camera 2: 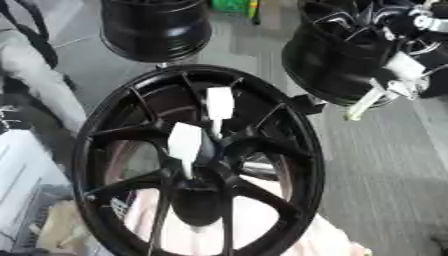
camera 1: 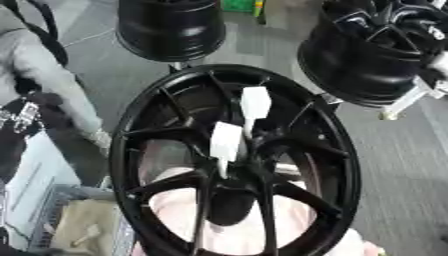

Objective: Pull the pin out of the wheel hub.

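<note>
A large black spoked wheel hub point(camera 1: 131, 150) stands tilted in the middle of both views. Two white pins stick up from its centre, one higher point(camera 1: 255, 102) and one lower point(camera 1: 226, 141), each with a cube-shaped head and a thin stem running down into the hub. My right hand point(camera 2: 418, 30), black with silver parts, shows blurred at the upper right. Its fingers are curled on the head of a third white pin point(camera 2: 398, 66), whose stem slants down to the left, clear of the hub. My left hand is at the left edge.
Two more black wheels stand behind, one at top centre point(camera 1: 171, 27) and one at the upper right point(camera 1: 350, 65). A crate point(camera 1: 61, 220) with pale items sits at the lower left. A person's grey sleeve point(camera 1: 39, 70) is at the left edge. Pink cloth point(camera 1: 175, 200) lies behind the hub.
</note>
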